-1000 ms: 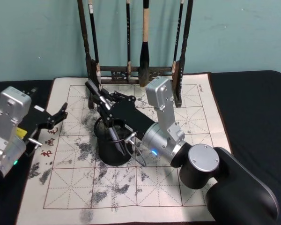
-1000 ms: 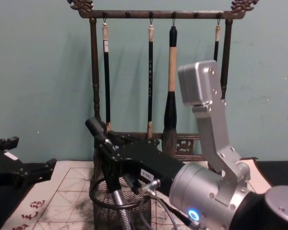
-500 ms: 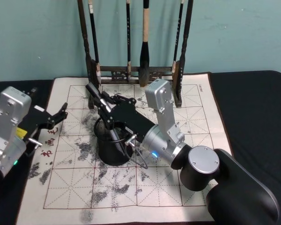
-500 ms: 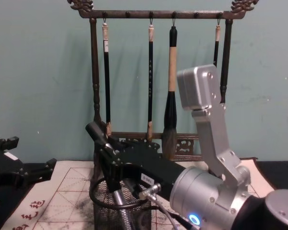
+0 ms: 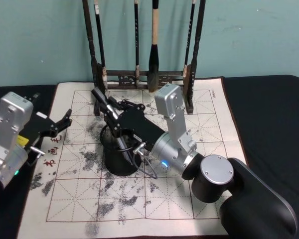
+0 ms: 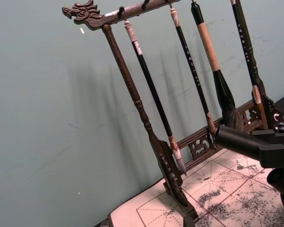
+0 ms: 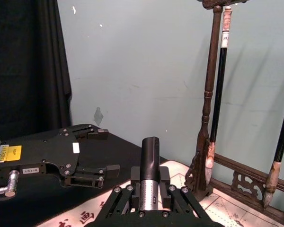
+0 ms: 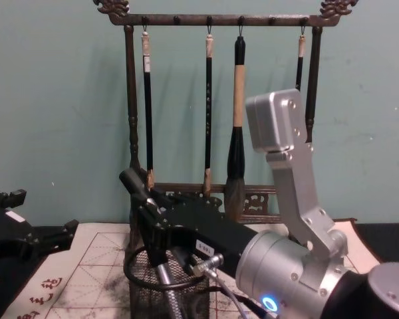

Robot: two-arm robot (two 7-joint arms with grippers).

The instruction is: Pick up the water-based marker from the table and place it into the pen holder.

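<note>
Right hand clamped on the marker just above the holder, near the mat's centre. Marker's long axis tilted, black cap end up toward 11 o'clock, silver lower end down inside the holder's rim. Left hand parked at 9 o'clock of the holder, well apart, fingers spread, gripping nothing.

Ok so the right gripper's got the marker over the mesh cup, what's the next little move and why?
Probably open the right gripper and let go. It is shut on the marker, which leans with its lower end already inside the pen holder and its black cap sticking out above the rim, so a release should drop it in. The left gripper sits open, off to the side.
</note>
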